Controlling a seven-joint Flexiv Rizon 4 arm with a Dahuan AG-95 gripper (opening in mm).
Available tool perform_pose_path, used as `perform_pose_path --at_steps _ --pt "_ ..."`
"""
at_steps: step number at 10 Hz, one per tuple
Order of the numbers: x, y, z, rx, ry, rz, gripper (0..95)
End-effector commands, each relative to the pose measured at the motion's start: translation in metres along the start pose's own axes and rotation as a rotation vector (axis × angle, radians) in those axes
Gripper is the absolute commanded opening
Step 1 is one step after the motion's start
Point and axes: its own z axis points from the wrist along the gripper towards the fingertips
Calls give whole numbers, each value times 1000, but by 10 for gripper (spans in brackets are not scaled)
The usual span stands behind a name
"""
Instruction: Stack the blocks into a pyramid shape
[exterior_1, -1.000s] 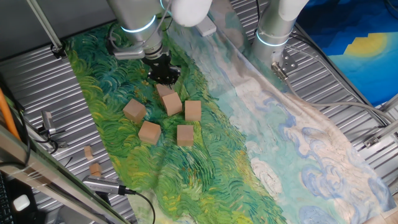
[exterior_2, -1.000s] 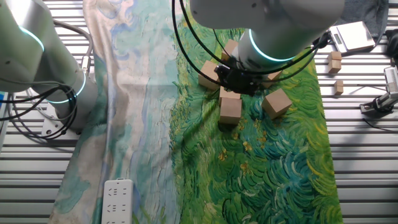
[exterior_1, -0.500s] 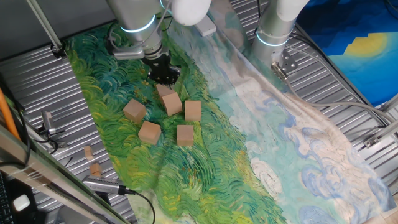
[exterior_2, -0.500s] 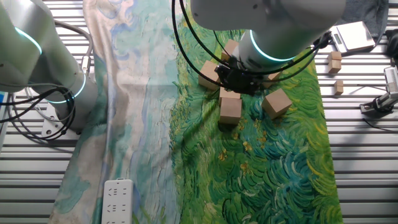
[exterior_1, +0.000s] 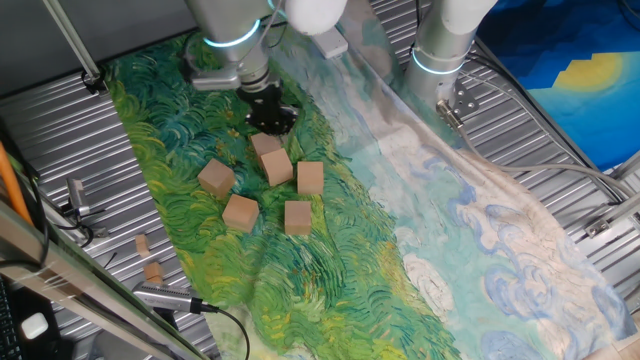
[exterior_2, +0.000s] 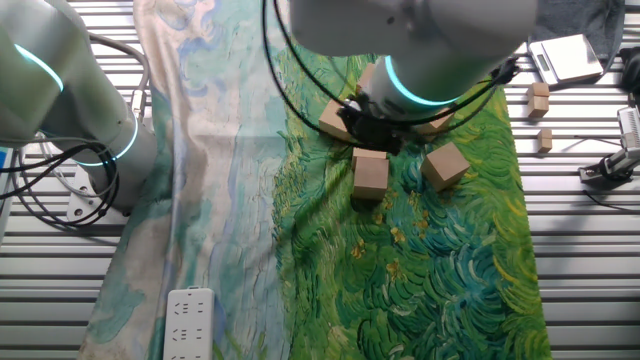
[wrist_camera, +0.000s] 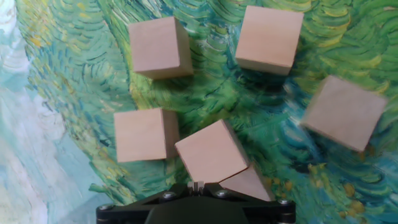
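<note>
— What changed in one fixed view?
— The gripper (exterior_1: 270, 117) has slid slightly right, clear of the blocks (exterior_1: 277, 166) on the green cloth (exterior_1: 330, 280).

— And the other fixed view?
— It hovers above the cluster; one block (exterior_2: 370, 175) leans on another.

— The hand view?
— Six cubes below, one tilted (wrist_camera: 211, 151). I can't tell how open the jaws are; nothing looks held. The tilted one was already leaning earlier.

End effector (exterior_1: 270, 117) shifted slightly right, away from blocks (exterior_1: 276, 165).
</note>
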Motion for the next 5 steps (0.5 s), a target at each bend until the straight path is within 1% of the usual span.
perform_pose_path --at_steps 1,2,3,5 --pt "4 14 9 6 -17 24 0" --pt "6 20 14 7 -28 39 0" --pt "6 28 21 3 -47 57 0" --pt "7 29 23 -8 -66 65 0"
